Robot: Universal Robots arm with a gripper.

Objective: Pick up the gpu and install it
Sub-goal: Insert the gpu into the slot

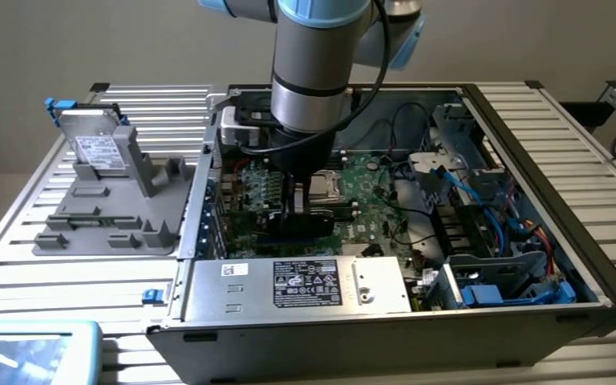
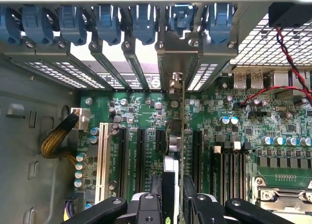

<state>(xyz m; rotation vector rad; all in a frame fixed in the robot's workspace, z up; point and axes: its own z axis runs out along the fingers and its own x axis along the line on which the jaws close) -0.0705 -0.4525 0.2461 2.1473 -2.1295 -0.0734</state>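
I've got the arm (image 1: 308,72) reaching down into the open PC case (image 1: 522,241), which sits on the slatted surface (image 1: 30,265). The tool (image 2: 174,197) is low over the motherboard (image 2: 146,112), beside the expansion slots (image 2: 134,156). It's clenched on the gpu (image 2: 183,136), seen edge-on in the wrist view: a thin card standing upright, its metal bracket (image 2: 176,53) already at the rear slot opening. My read: pickup done, card lined up with its slot; can't tell if it's fully seated. Release not done. Silver drive (image 1: 99,148) sits untouched on the grey fixture (image 1: 105,216) outside the case.
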